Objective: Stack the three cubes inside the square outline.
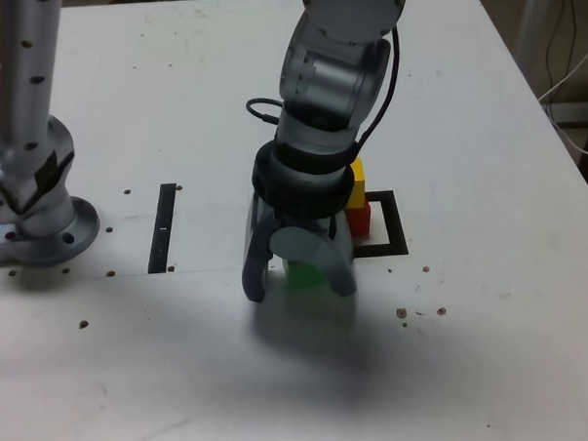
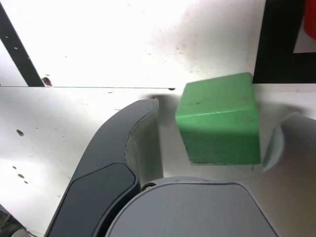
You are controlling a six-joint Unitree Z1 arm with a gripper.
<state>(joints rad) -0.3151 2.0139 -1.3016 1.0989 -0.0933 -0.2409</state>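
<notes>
Green block [image 2: 219,121] lay between the parted fingers of the gripper [image 1: 298,269], grip not evident, near and left of the outline [image 1: 397,226], where the yellow block [image 1: 357,185] sat on the red one [image 1: 359,220].

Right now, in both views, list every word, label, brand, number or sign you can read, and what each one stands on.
None: no readable text in either view.
The solid green cube shows no lettering on its visible faces.
The grey robot arm shows no legible marking.
The straight black tape strip carries only pale specks, not characters.
</notes>
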